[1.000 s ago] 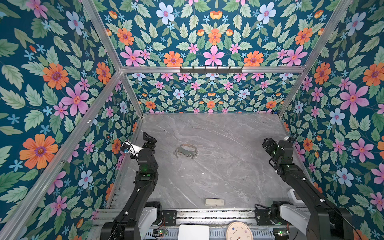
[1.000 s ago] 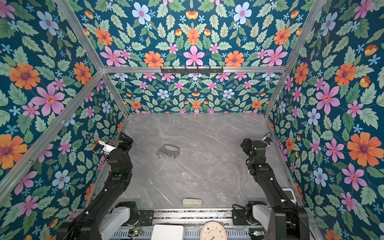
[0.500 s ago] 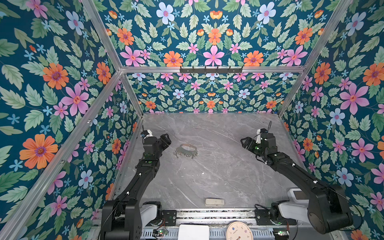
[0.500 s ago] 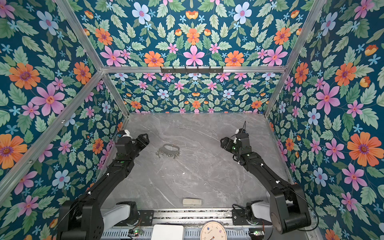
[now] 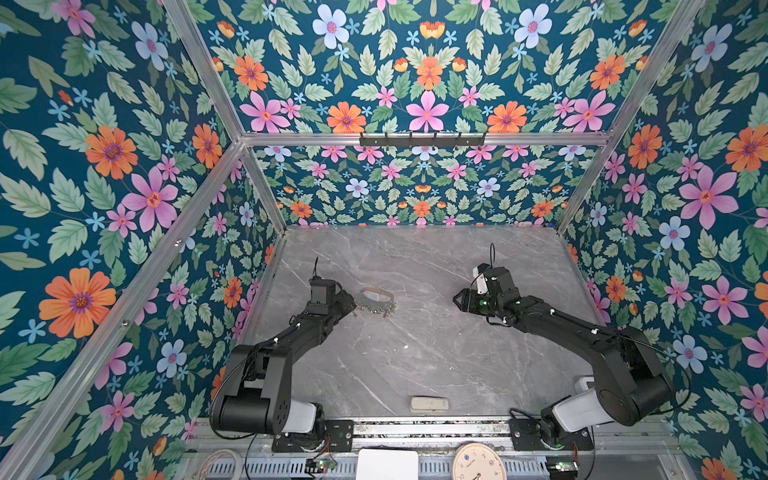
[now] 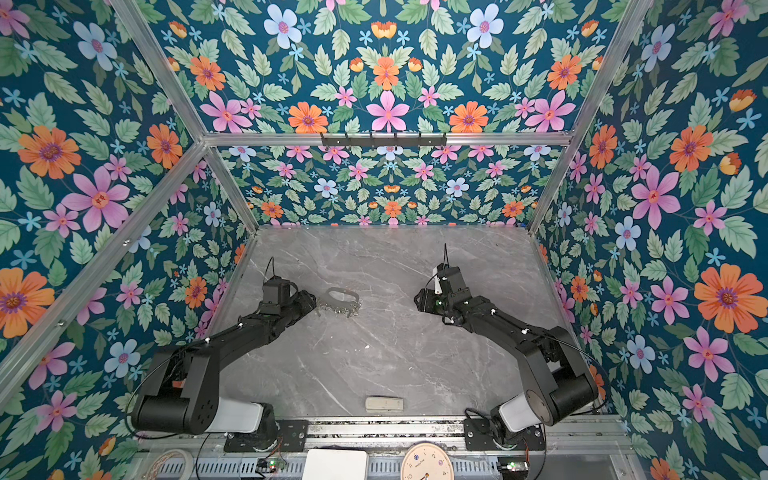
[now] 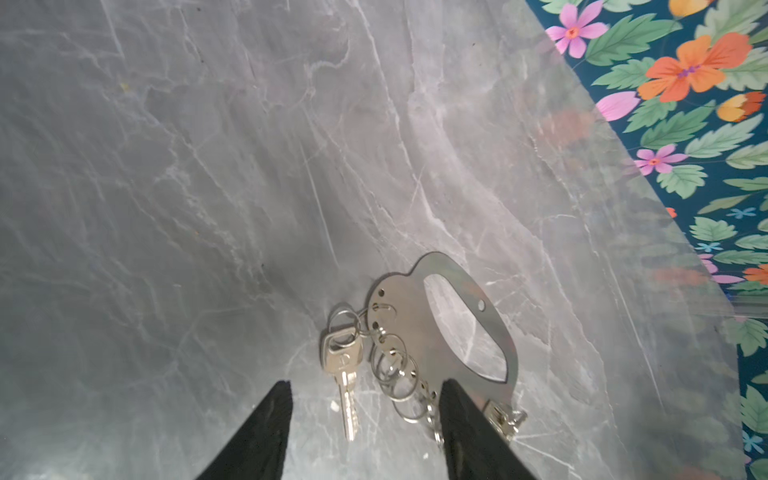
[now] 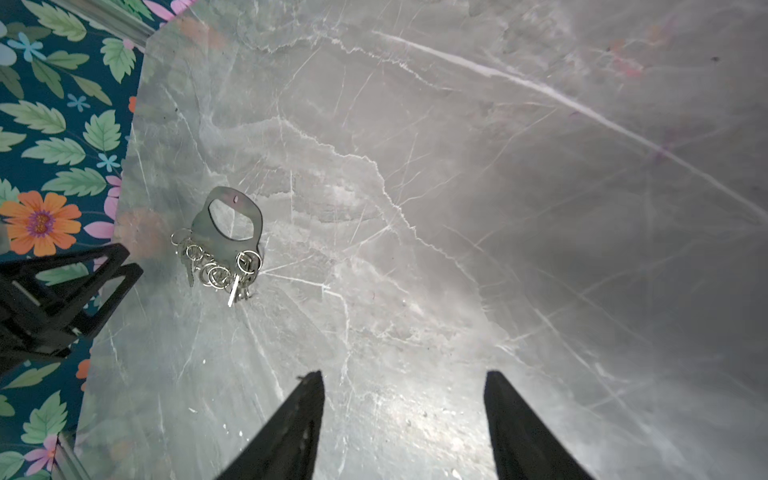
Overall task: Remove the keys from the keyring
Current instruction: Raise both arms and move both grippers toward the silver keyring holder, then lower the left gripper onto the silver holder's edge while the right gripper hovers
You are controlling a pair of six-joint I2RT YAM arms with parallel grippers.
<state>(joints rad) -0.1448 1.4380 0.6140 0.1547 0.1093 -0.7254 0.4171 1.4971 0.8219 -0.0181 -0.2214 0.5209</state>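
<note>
The step in hand looked to be the first grab on the keyring (image 8: pixel 226 246), which lay flat on the bench (image 5: pixel 415 353) toward its left side, with its rings and keys (image 7: pixel 343 361) fanned along one edge of the grey loop (image 7: pixel 399 320). The left gripper (image 7: pixel 365 386) stood low over it, jaws about half apart and holding nothing. In its wrist view one key lay with its blade pointing into the gap between the fingers, while one finger (image 7: pixel 461 419) covered the chain end of the loop; whether it touched could not be told. To do this well, the left gripper would best pinch the flat loop or the chain rather than the key, pinning the ring so the other arm could work a key off. The right gripper (image 8: pixel 403 376) hung well apart on the right, also about half open and empty, aimed across the bench toward the keyring, with the second key (image 8: pixel 234 291) on the side facing it. Thin metal lying flat could slip from the tips, so a low, square pinch seemed wise
</note>
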